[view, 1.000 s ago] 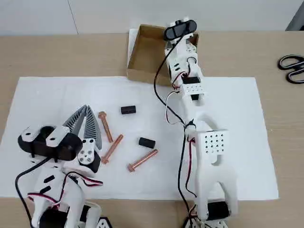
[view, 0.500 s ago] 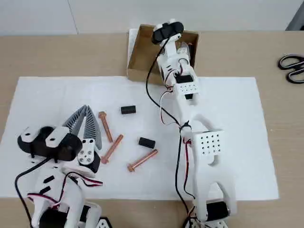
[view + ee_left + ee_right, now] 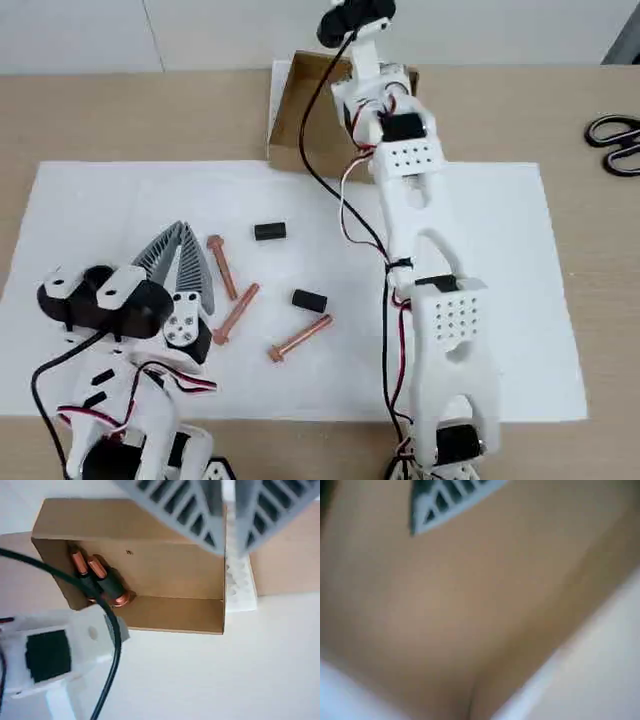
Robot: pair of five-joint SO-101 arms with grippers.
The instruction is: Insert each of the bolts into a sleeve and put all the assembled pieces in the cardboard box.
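the left gripper (image 3: 181, 226) rests low over the white paper sheet (image 3: 90, 200), pointing away from its base; it is closed down to a thin slit and holds nothing, as the left wrist view (image 3: 230, 550) also shows. just to the right of its tip lies the first bolt (image 3: 223, 268), loose on the paper. a second bolt (image 3: 237, 313) lies slanted beside the gripper's right flank, near its base. level with the tip and well to the right sits one black sleeve (image 3: 270, 232), apart from every bolt. further right of the gripper lies the second sleeve (image 3: 309, 300), with the third bolt (image 3: 300, 338) just beside it, not touching. none of these three bolts is in a sleeve. the cardboard box (image 3: 298, 112) stands well ahead of the left gripper and to its right, at the far edge of the paper. in the left wrist view the box (image 3: 165, 575) holds two assembled pieces (image 3: 106, 582), copper bolts in black sleeves. they lie side by side in the corner nearest the right arm's white link (image 3: 50, 655). the right arm (image 3: 405, 160) stretches from its base across the paper to the box. the right gripper (image 3: 452, 500) hangs close above bare cardboard. whether it is open or closed, and whether it has hold of anything, cannot be told. well to the right of that arm, a pair of scissors (image 3: 614, 143) lies on the wooden table (image 3: 520, 110).
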